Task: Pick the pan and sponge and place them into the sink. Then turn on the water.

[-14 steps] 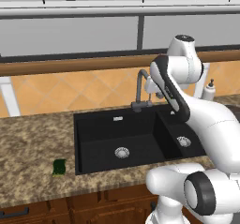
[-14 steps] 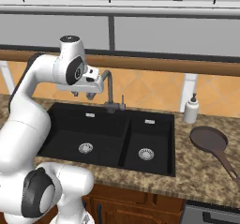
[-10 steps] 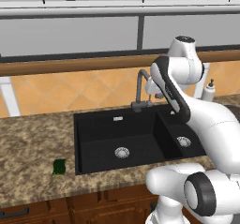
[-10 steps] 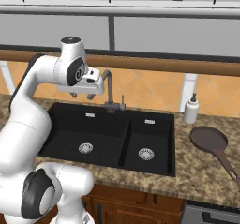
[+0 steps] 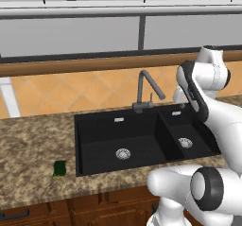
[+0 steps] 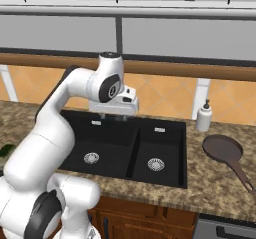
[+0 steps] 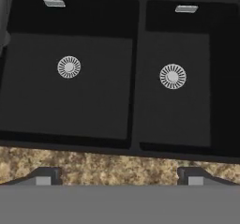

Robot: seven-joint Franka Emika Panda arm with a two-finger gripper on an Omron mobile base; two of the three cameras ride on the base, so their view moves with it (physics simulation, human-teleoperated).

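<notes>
The pan (image 6: 223, 149) lay on the table (image 6: 215, 183) right of the sink (image 6: 165, 170), beside a soap bottle (image 6: 203, 117). The sponge (image 5: 59, 168) sat on the table left of the sink. The pincer (image 7: 119, 177) hung released above the double basins, grasping nothing.
</notes>
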